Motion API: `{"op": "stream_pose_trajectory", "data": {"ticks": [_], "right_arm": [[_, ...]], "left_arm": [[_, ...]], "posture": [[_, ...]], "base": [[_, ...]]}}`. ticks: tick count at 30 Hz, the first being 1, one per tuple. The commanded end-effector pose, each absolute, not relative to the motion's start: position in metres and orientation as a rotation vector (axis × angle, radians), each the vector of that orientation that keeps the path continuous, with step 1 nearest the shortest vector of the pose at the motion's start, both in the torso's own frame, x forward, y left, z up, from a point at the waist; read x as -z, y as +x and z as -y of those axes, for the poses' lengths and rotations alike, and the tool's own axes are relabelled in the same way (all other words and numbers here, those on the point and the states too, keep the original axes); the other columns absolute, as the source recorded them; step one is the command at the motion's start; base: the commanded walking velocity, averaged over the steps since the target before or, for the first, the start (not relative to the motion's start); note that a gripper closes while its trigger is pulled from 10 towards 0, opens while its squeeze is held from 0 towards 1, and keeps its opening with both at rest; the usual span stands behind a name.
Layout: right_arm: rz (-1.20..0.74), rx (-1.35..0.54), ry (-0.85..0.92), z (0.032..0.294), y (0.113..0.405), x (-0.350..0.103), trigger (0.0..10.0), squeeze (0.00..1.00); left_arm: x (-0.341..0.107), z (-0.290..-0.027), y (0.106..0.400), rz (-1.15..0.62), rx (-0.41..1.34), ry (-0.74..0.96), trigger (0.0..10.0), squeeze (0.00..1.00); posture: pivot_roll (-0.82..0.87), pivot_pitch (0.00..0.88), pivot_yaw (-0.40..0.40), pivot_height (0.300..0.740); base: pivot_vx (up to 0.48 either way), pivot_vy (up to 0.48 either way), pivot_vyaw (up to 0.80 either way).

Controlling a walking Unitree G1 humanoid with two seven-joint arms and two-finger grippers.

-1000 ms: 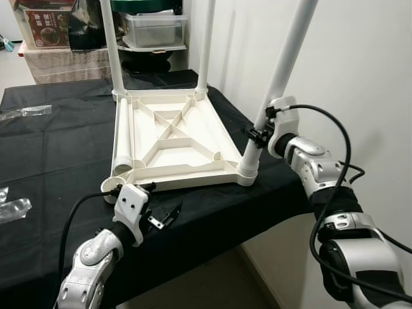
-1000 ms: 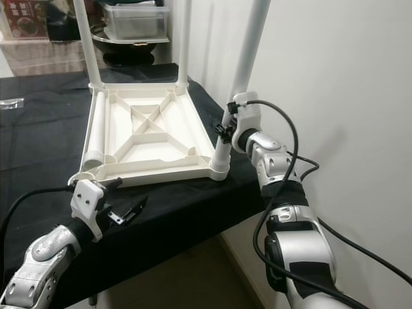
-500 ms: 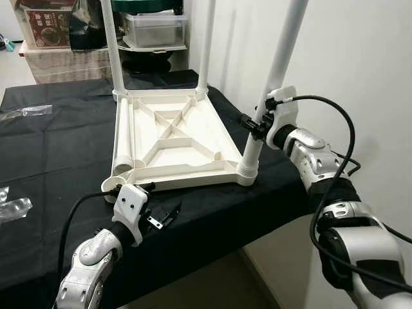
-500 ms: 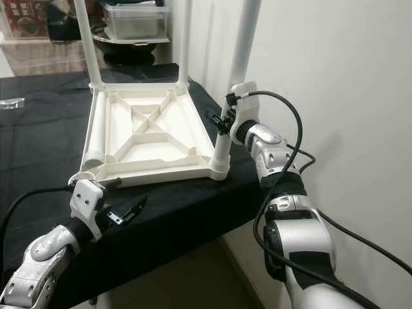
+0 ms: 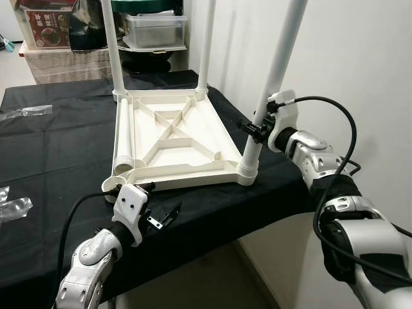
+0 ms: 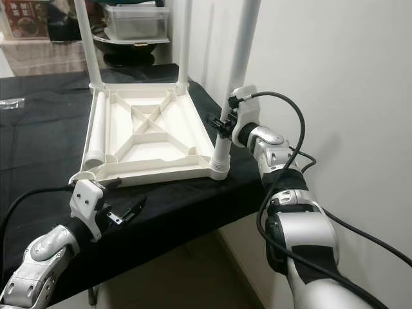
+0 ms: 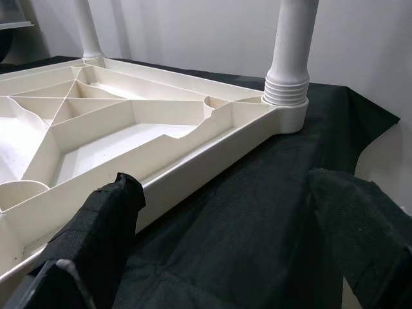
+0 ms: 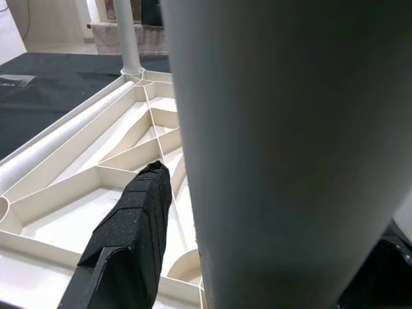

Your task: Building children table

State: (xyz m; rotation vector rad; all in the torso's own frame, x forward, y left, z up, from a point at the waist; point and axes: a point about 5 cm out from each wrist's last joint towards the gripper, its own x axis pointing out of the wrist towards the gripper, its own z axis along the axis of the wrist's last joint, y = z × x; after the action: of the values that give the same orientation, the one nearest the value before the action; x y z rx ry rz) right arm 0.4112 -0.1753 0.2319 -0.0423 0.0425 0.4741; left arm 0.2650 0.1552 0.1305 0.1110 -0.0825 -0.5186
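Right gripper (image 5: 256,129) open around the near white leg (image 5: 270,84), whose top is cut off. Left gripper (image 5: 164,215) hangs spread apart over the black surface (image 5: 58,161).

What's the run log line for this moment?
right gripper: around near-right table leg | left gripper: open, idle by tabletop | fourth leg: lying loose

the upturned tabletop (image 5: 172,138) is ringed by three upright legs (image 5: 273,80); open black worktop (image 5: 58,154) is left beside it, the wall (image 5: 360,71) close behind.
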Motion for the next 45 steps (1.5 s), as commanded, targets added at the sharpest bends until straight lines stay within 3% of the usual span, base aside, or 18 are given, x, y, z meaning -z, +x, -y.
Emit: {"op": "stream_pose_trajectory", "data": {"ticks": [1,8,9,10,11,12,15,16,32,41,45], "right_arm": [[-0.036,-0.49,-0.046,0.176,0.411,-0.233,8.0,0.0],[-0.047,-0.521,-0.066,0.175,0.411,-0.23,8.2,0.0],[-0.049,-0.521,-0.067,0.175,0.411,-0.23,7.1,0.0],[-0.049,-0.521,-0.067,0.176,0.411,-0.229,7.0,0.0],[-0.051,-0.518,-0.068,0.176,0.411,-0.229,5.9,0.0],[-0.052,-0.51,-0.066,0.176,0.411,-0.228,4.1,0.0],[-0.052,-0.502,-0.064,0.177,0.411,-0.227,4.1,0.0],[-0.052,-0.492,-0.058,0.178,0.412,-0.227,0.0,0.0],[-0.087,-0.411,0.004,0.176,0.413,-0.217,0.0,0.0],[-0.299,-0.226,0.029,0.164,0.409,-0.172,0.0,0.0],[-0.404,-0.002,0.098,0.153,0.404,-0.15,0.0,0.0]], "left_arm": [[-0.128,-0.155,0.263,0.07,0.53,0.122,10.0,0.0],[-0.128,-0.155,0.263,0.069,0.533,0.123,10.0,0.0],[-0.128,-0.155,0.263,0.07,0.534,0.123,10.0,0.0],[-0.128,-0.155,0.263,0.07,0.534,0.123,10.0,0.0],[-0.129,-0.155,0.263,0.07,0.534,0.124,10.0,0.0],[-0.129,-0.156,0.263,0.07,0.534,0.125,10.0,0.0],[-0.129,-0.156,0.262,0.07,0.534,0.125,10.0,0.0],[-0.129,-0.156,0.262,0.07,0.534,0.126,10.0,0.0],[-0.129,-0.156,0.262,0.067,0.539,0.123,10.0,0.0],[-0.128,-0.152,0.263,0.066,0.545,0.112,10.0,0.0],[-0.128,-0.151,0.262,0.066,0.539,0.102,10.0,0.0]], "posture": [[0.07,0.0,-0.109,0.74],[0.08,0.0,-0.112,0.74],[0.08,0.0,-0.112,0.74],[0.08,0.0,-0.112,0.74],[0.09,0.0,-0.115,0.74],[0.09,0.0,-0.115,0.74],[0.09,0.0,-0.115,0.74],[0.09,0.0,-0.114,0.74],[0.09,0.0,-0.11,0.74],[0.07,0.0,-0.107,0.74],[0.06,0.0,-0.11,0.74]], "base": [[0.0,0.0,0.0],[0.0,0.0,0.0],[0.0,0.0,0.0],[0.0,0.0,0.0],[0.0,0.0,0.0],[0.0,0.0,0.0],[0.0,0.0,0.0],[0.0,0.0,0.0],[0.0,0.0,0.0],[0.0,0.0,0.0],[0.0,0.0,0.0]]}}
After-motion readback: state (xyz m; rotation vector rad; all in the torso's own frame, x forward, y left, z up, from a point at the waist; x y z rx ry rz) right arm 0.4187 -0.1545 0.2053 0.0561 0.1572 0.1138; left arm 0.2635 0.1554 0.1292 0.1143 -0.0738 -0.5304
